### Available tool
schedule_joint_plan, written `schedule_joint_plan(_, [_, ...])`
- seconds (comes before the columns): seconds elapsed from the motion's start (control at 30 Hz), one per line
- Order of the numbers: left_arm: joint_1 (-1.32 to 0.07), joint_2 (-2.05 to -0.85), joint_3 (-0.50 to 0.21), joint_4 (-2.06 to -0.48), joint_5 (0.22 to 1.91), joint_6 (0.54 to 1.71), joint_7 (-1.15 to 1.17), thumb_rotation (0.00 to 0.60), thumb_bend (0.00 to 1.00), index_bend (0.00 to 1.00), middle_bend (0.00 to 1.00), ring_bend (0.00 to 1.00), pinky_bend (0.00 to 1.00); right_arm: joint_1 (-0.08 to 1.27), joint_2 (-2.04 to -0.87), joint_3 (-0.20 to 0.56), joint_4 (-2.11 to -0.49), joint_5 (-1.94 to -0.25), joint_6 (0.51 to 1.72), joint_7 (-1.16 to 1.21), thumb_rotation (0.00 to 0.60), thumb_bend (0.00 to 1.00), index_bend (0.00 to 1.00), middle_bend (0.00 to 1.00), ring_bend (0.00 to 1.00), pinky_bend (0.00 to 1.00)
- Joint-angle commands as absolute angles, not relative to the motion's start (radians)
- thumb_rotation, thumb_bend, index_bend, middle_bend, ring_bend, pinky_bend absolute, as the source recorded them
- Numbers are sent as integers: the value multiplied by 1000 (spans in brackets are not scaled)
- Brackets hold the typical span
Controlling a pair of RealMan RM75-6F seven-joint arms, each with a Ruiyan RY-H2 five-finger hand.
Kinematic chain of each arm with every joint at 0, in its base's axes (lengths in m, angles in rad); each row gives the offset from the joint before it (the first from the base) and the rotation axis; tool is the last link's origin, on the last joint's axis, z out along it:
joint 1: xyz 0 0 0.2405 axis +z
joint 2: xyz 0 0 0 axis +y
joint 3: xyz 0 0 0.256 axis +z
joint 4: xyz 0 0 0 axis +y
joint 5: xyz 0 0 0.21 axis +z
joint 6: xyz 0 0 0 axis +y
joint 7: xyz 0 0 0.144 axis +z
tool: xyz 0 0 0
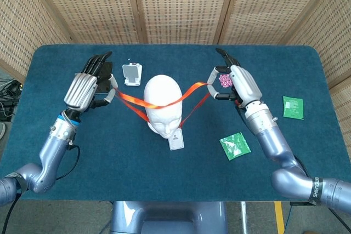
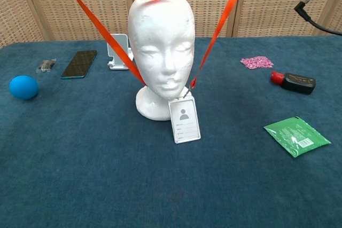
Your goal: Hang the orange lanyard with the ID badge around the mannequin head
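your left hand (image 1: 88,83) and right hand (image 1: 235,83) each hold a side of the orange lanyard (image 1: 164,101), stretching the loop wide over the mannequin head (image 1: 163,105). the back of the loop lies across the crown, and two strands run down past the face to the id badge (image 2: 184,119), which hangs at the front of the base, apparently touching the table.

the main risk from here is the strap catching on the crown instead of sliding down behind the head. if you let go with one hand first, the ribbon may slip off sideways. the head looks like light white foam on a small round foot, so a hard tug on either side could tip it or drag it across the blue cloth (image 2: 107,185).

the ribbon is flat, thin and smooth-woven. the badge is a stiff clear sleeve holding a white card. the head is matte, rounded and narrow at the neck.
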State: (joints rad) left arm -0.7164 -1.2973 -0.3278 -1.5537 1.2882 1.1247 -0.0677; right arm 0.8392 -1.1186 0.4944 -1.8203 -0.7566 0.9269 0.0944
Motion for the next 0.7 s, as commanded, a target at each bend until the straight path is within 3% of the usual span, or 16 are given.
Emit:
schedule_joint_plan(0.03, [-754, -1302, -363, -1533, 1209, 1069, -27, 600, 465, 679, 0, 0, 0, 888, -1147, 507, -1751, -681, 918, 62, 600, 670, 736, 0, 0, 0])
schedule_joint_plan(0.7, [-884, -1420, -400, -1293, 1042, 910, -18, 600, 466, 653, 0, 0, 0, 1028, -1336, 498, -1360, -523, 799, 34, 600, 672, 734, 0, 0, 0])
